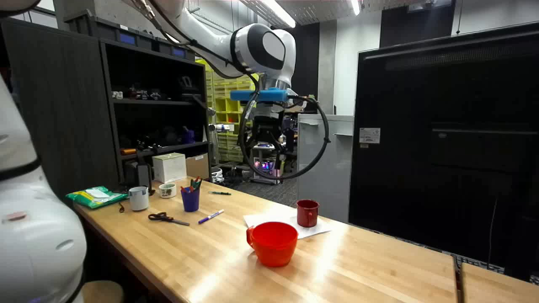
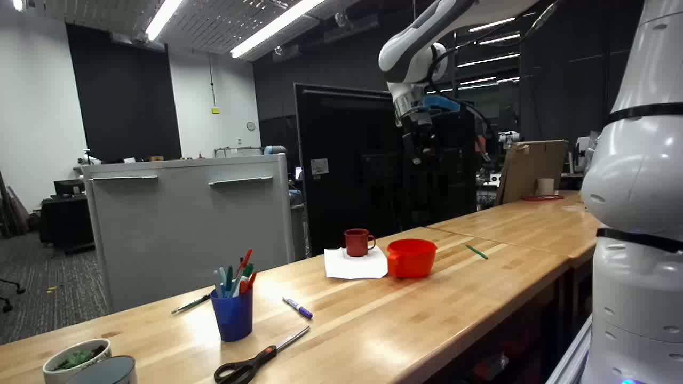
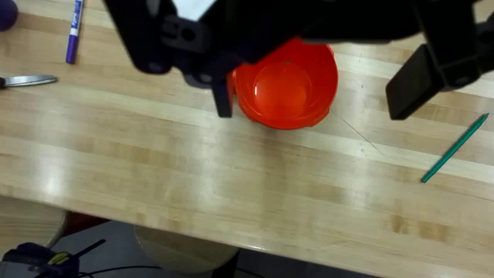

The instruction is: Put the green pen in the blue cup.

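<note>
Pale wood, bright with glare, makes up the table (image 1: 370, 269) in an exterior view; a grey cabinet (image 1: 324, 168) and a black panel (image 1: 408, 181) stand behind it; the blue cup (image 1: 190, 202) sits upright, holding pens (image 1: 194, 183); in an exterior view, a strip light (image 2: 277, 26) glows on the ceiling (image 2: 208, 32), grey carpet (image 2: 64, 266) below; the green pen (image 2: 476, 252) lies on the table, near the red bowl (image 2: 416, 261); in the wrist view, the gripper (image 3: 312, 96) hovers above the table, jaws spread wide.
</note>
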